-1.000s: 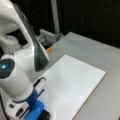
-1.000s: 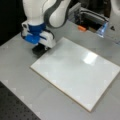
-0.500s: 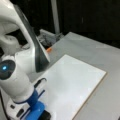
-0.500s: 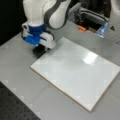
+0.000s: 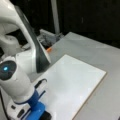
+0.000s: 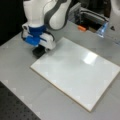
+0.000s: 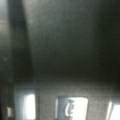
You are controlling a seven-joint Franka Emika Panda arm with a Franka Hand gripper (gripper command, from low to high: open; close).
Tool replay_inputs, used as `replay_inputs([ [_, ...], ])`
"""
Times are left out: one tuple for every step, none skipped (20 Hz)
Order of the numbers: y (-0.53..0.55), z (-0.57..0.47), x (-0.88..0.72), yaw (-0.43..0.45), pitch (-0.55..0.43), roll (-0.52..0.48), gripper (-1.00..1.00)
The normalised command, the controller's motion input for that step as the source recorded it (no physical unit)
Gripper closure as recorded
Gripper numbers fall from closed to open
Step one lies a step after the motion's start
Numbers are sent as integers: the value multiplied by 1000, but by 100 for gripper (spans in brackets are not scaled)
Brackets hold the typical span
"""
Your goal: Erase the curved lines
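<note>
Curve lines don't show to me anywhere on the white board (image 6: 77, 72) in both front views. The gripper (image 6: 39, 51) sits at the board's left corner on the grey table (image 6: 17, 65), over a dark block (image 6: 38, 52); I cannot tell how its fingers stand.

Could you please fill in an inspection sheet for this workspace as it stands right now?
Surface: grey table, with a white board lying flat on it.
Job's things: curve lines, nothing seen on the board in both front views.
Clutter: small orange item beyond the board's far edge; grey equipment behind it.
Gripper: gripper low at the board's corner, at a front view's left, with a dark block at its tip.
Cables: a thin black cable loops along the wrist.
Surroundings: dark backdrop; a grey upright post; black perforated plate at the table's near edge.
</note>
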Motion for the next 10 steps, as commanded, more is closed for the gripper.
replay_inputs([
  [-138, 15, 86, -23, -53, 88, -100],
  [-133, 16, 82, -24, -52, 90, -100],
  [-126, 18, 79, -24, -51, 91, -100],
  [-122, 19, 77, -23, -51, 91, -100],
  [-120, 20, 76, -23, -50, 91, -100],
  [-119, 20, 75, -23, -50, 91, -100],
  [-114, 23, 75, -26, -50, 90, -100],
  [-108, 26, 75, -27, -47, 92, -100],
  [-105, 28, 75, -27, -46, 92, -100],
  [-97, 36, 72, -33, -42, 91, -100],
])
